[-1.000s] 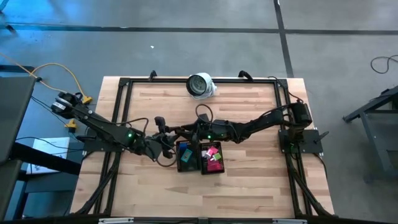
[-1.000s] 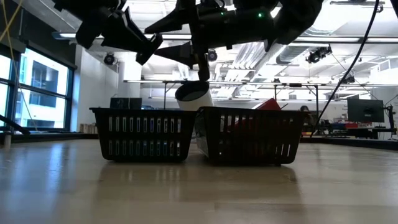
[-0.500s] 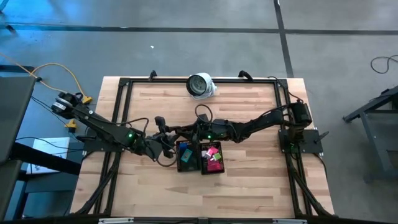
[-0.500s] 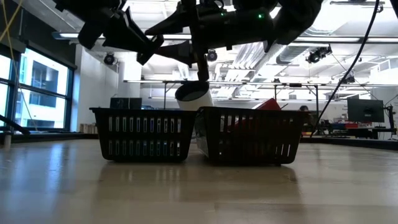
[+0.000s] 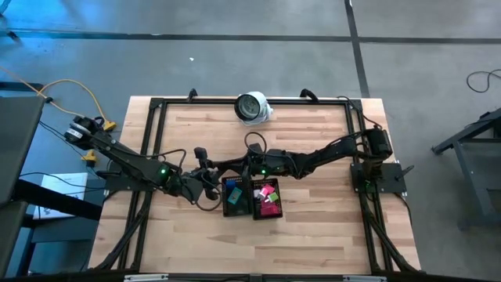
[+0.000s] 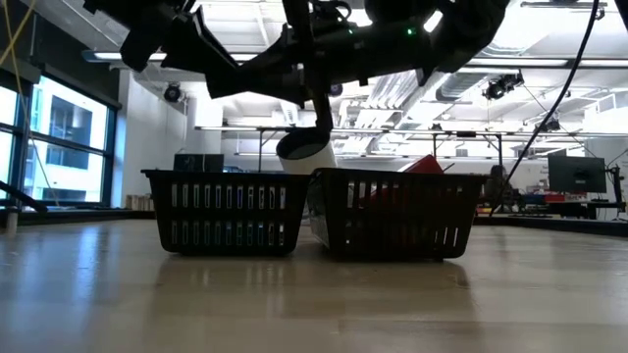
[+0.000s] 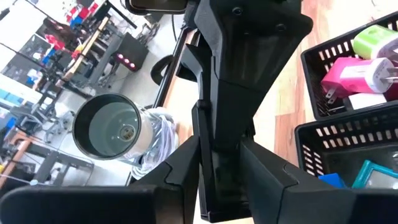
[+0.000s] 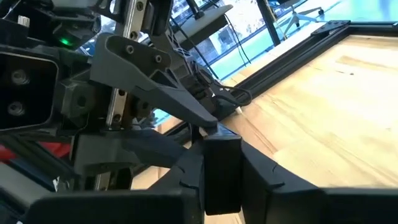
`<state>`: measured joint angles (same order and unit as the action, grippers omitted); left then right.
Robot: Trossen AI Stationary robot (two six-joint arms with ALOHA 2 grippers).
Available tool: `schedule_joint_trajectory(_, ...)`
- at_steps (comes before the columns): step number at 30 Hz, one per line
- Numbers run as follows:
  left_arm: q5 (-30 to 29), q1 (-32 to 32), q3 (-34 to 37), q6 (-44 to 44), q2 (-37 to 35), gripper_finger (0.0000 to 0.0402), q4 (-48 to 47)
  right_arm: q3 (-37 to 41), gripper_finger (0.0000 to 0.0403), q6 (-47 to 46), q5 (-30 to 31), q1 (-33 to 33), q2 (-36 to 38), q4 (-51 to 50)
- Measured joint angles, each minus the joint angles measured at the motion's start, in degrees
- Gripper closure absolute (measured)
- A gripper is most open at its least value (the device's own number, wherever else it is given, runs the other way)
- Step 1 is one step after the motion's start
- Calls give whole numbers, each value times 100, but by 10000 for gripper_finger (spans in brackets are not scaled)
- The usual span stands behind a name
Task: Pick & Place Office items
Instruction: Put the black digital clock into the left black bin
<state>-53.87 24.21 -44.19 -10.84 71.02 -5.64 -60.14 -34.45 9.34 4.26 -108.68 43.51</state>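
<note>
My two grippers meet in the air just above and behind two black mesh trays (image 5: 233,196) (image 5: 268,198). Between them is a small dark flat piece (image 8: 222,168). My left gripper (image 7: 217,162) comes in from the table's left and my right gripper (image 8: 221,162) from the right; both are shut on it. The right tray holds pink (image 7: 354,71), green (image 7: 373,40) and white (image 7: 364,99) pieces lying on its floor. Blue pieces (image 7: 367,171) lie in the left tray. My left gripper pinches the dark piece's near end (image 7: 219,180) between its two fingers, reaching in from the table's left and slanting a little downward. The piece is lifted clear, above the trays. My right gripper pinches the same piece's other end (image 8: 221,146) between its two fingers, coming level from the table's right. Its fingertips stand against my left gripper's fingertips (image 8: 208,121).
A large round white-and-grey object (image 5: 252,106) stands at the table's far edge, behind the trays. A black metal frame (image 5: 156,106) runs around the tabletop. Bare wood lies near the front edge and on both sides of the trays.
My right gripper has shut on the dark piece that my left gripper holds up; in the low view the gap between my right gripper's fingertips has closed. Neither arm has moved from its place.
</note>
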Motion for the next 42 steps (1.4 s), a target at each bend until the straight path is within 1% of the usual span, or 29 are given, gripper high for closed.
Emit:
schedule_joint_trajectory(8,-83,81,0,-30,0,304,-18,0,355,173,-42,4,0,18)
schedule_joint_trajectory(13,-535,406,1,-57,-65,302,-26,-28,355,284,-203,10,2,91)
schedule_joint_trajectory(16,-683,624,7,-66,-197,301,-55,-28,355,425,-335,-15,97,-28)
schedule_joint_trajectory(18,-842,758,7,101,-327,301,-53,-31,355,531,-393,-17,138,-11)
schedule_joint_trajectory(20,-886,894,7,300,-499,300,-56,-17,355,648,-522,-54,289,-268)
schedule_joint_trajectory(23,-728,1099,9,648,-887,297,-53,-26,356,867,-537,-86,548,-532)
schedule_joint_trajectory(26,-291,1234,9,956,-1360,284,-53,-23,356,1058,-518,-89,823,-1015)
schedule_joint_trajectory(32,641,1279,9,1342,-2173,238,-47,-18,356,1427,-615,-87,1119,-1381)
schedule_joint_trajectory(35,680,1279,10,1538,-2353,210,-47,-17,356,1515,-788,-88,1130,-1445)
schedule_joint_trajectory(38,519,1277,10,1569,-2382,187,-47,-17,356,1524,-921,-88,1130,-1569)
schedule_joint_trajectory(42,428,1279,11,1699,-2378,177,-42,-17,356,1535,-1183,-88,1130,-1633)
